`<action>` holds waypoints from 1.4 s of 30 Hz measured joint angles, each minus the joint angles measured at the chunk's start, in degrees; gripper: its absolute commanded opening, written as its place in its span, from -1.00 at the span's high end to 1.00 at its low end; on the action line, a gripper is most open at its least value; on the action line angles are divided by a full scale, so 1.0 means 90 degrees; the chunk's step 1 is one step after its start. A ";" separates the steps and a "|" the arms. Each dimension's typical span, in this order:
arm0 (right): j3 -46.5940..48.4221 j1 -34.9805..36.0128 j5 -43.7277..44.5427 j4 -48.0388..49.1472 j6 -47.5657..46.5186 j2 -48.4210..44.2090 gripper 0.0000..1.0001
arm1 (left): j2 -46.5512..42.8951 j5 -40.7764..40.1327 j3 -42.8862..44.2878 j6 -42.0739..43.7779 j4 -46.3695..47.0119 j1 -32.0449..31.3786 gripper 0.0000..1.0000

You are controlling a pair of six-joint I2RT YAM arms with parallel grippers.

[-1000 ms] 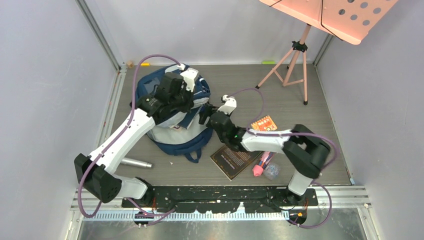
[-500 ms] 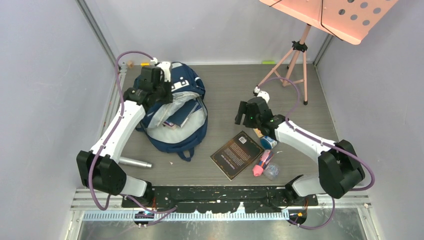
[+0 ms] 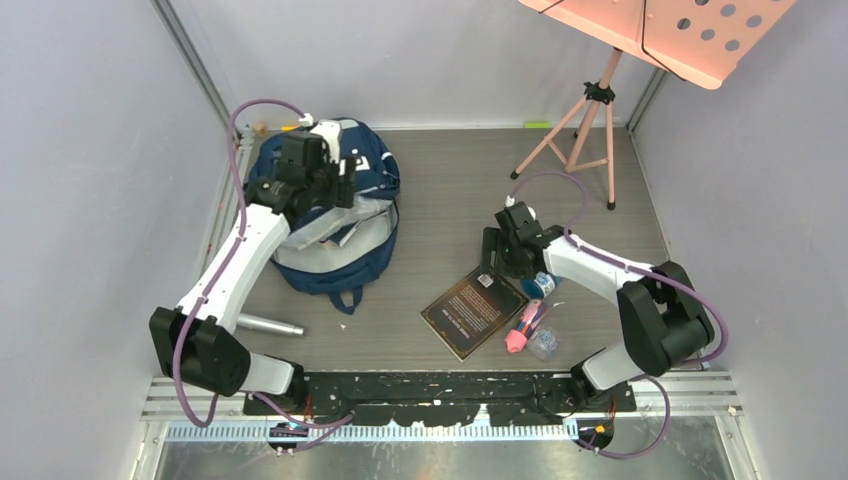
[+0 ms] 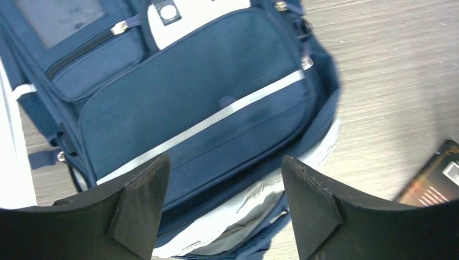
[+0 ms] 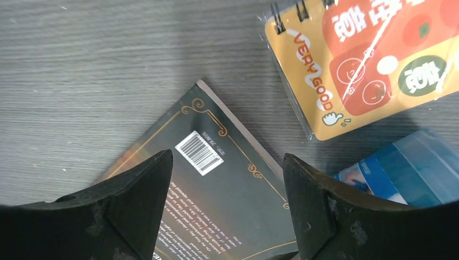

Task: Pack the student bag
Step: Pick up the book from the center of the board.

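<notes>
left claw just opened off the backpack upper left; right claw, open too, moved over the dark book, likely next in

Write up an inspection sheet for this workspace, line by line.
Surface: grey wood-grain table, no spills seen.
Job's things: student bag lies at the far left, main compartment open, pale lining showing.
Clutter: dark book, orange spiral notebook, blue pack, pink item and silver cylinder lie loose on the table.
Grippers: left gripper open over the bag's front pocket, empty; right gripper open over the book's corner, empty.
Cables: purple cables loop along both arms, no snag seen.
Surroundings: pink music stand at the far right; pale walls.
</notes>
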 measured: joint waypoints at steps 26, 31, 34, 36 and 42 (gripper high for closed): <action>0.0000 0.1469 -0.0469 -0.0325 0.1025 0.0381 -0.32 | -0.2781 0.0573 -0.5236 -0.4847 0.1064 -0.3932 -0.61; 0.0000 0.1722 -0.0430 -0.0311 0.1246 0.0379 -0.39 | -0.3089 0.0520 -0.5719 -0.5561 0.1209 -0.3959 -0.62; 0.0000 0.1722 -0.0316 -0.0386 0.1234 0.0347 -0.46 | -0.3111 0.0527 -0.5955 -0.5831 0.1399 -0.3959 -0.64; 0.0000 0.1715 -0.0257 -0.0476 0.1200 0.0289 -0.48 | -0.3099 0.0529 -0.6093 -0.5974 0.1477 -0.3959 -0.65; 0.0000 0.1642 -0.0408 -0.0651 0.0967 0.0219 -0.54 | -0.2786 0.0648 -0.6445 -0.6409 0.2560 -0.3959 -0.67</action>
